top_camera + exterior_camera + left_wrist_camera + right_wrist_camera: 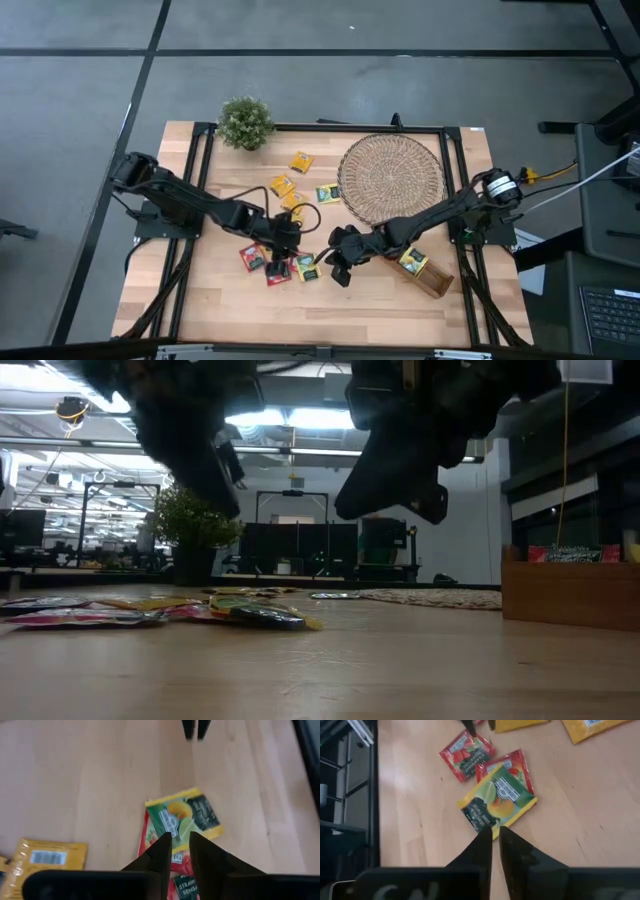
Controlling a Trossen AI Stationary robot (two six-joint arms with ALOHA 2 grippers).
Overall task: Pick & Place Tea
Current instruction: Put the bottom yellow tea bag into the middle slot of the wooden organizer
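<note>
A green-and-yellow tea sachet lies flat, partly on top of a red sachet. A second red one lies beside them. My left gripper hovers over the red sachet's edge, its fingers a narrow gap apart. My right gripper faces it from the other side of the green-and-yellow sachet, its fingers only a slit apart, with nothing between them. In the low view both grippers hang clear of the table.
More yellow sachets and a green one lie toward the far side. The round woven mat is at the far right. A wooden tray holding a sachet stands right of my right gripper, and a small plant is at the far left.
</note>
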